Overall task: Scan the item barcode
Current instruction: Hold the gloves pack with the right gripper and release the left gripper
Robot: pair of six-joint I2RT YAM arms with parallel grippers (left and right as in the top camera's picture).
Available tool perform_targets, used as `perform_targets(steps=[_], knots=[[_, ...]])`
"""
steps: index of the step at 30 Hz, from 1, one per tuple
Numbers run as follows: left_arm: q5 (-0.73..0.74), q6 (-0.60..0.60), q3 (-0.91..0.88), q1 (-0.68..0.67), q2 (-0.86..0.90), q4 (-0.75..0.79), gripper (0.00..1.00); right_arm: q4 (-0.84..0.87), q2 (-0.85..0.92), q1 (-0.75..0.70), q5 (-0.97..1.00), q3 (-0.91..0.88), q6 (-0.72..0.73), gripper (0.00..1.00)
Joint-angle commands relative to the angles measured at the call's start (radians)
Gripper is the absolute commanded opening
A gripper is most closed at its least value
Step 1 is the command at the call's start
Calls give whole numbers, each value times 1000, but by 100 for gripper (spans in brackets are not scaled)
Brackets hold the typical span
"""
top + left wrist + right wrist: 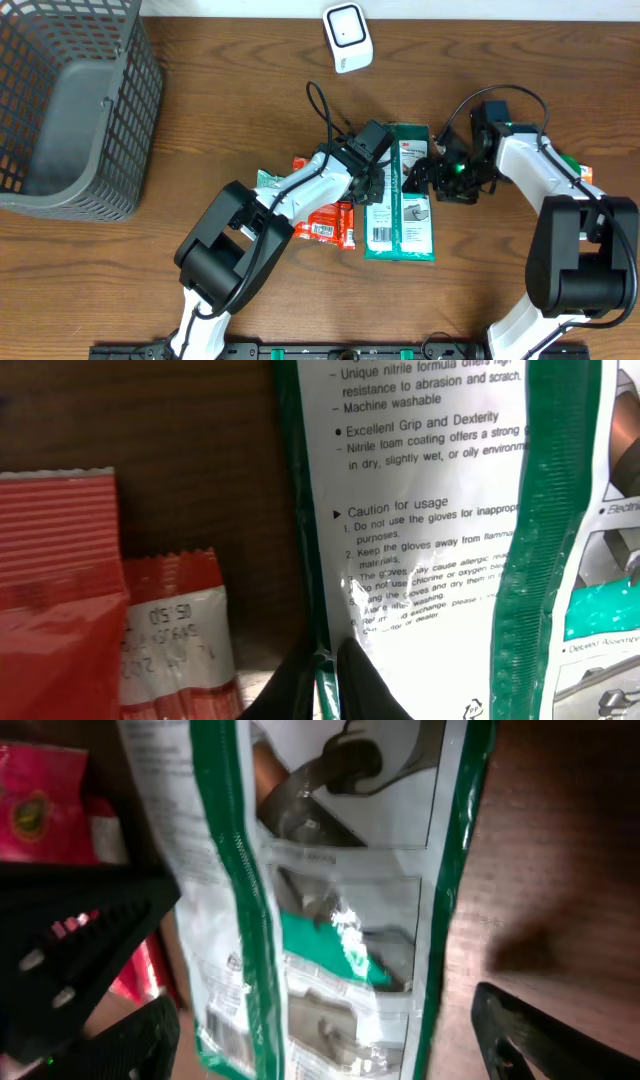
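Left pinches the glove pack, right open around it.
Left gripper (378, 178): fingers (372, 685) pressed together on the edge of the green glove pack (402, 215), printed side up. Right gripper (418, 180): fingers (540, 1035) spread wide, with the pack between them. Red snack packets (330, 222) lie just beside the left fingers. The white scanner (347, 37) is well beyond both.

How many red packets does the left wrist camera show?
2. One red packet sits at the left edge; a second packet, white-labelled, lies between it and the glove package. Others may be hidden.
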Motion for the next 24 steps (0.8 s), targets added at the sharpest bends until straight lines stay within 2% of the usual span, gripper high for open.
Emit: perform_targets(steps=[1, 4, 16, 18, 20, 21, 24], knots=[[12, -5, -32, -4, 24, -8, 12, 58, -15, -3, -16, -58, 24, 88], [11, -4, -32, -4, 24, -9, 12, 121, -15, -2, -65, -101, 74, 82], [11, 4, -32, -4, 26, -9, 12, 391, -15, -3, -339, -246, 71, 68], [11, 4, -32, -4, 26, -9, 11, 394, -15, -2, -352, -246, 71, 60], [11, 4, -32, -4, 26, -9, 12, 391, -15, -1, -355, -247, 71, 45], [11, 8, -32, -4, 26, -8, 12, 386, -15, -1, -355, -249, 69, 42], [11, 11, -32, -4, 26, -8, 11, 388, -15, -2, -354, -264, 40, 42]])
